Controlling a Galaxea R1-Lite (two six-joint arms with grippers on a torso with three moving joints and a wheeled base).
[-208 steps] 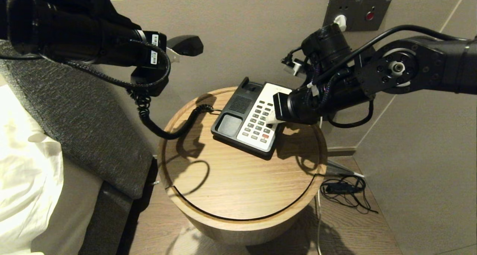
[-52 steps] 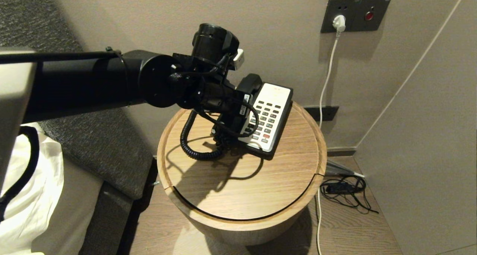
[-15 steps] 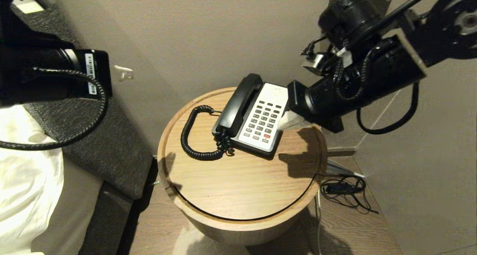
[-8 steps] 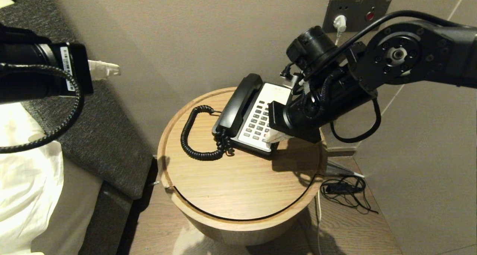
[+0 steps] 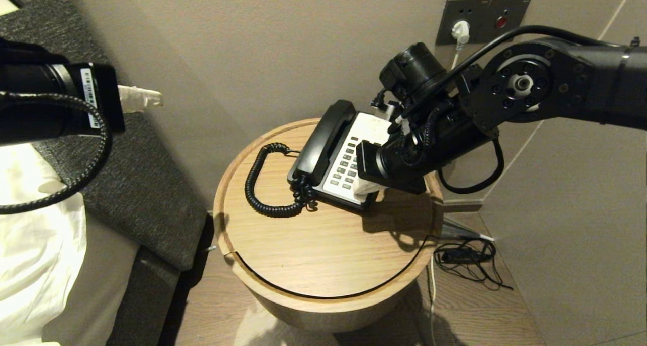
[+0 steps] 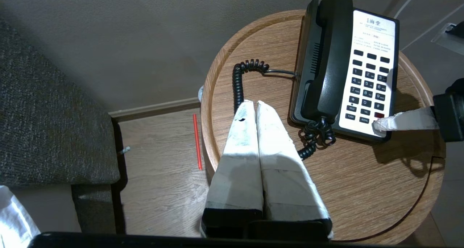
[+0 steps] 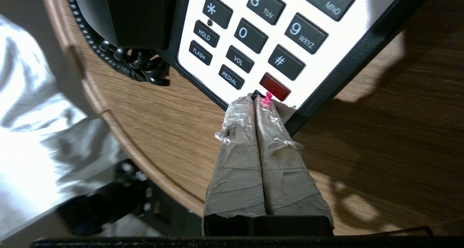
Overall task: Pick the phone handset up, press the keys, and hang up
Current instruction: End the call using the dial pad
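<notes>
Phone base (image 5: 323, 184) on surface (image 5: 323, 245), handset (image 5: 323, 141) cradled on its left side, keys (image 5: 349, 166) right; right end effector (image 5: 365, 188) at base's near-right corner.

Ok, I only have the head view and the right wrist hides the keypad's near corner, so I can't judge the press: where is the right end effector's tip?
Observer: In the right wrist view the right end effector, fingers shut, has its tip at the near edge of the white faceplate, just short of the red button and not on it.
Operator: Which grey key is closest?
Observer: The REDIAL key, right beside the tip.
Operator: Is the left one holding anything?
Observer: No. The left wrist view shows the left end effector shut on nothing, clear of the phone handset.
</notes>
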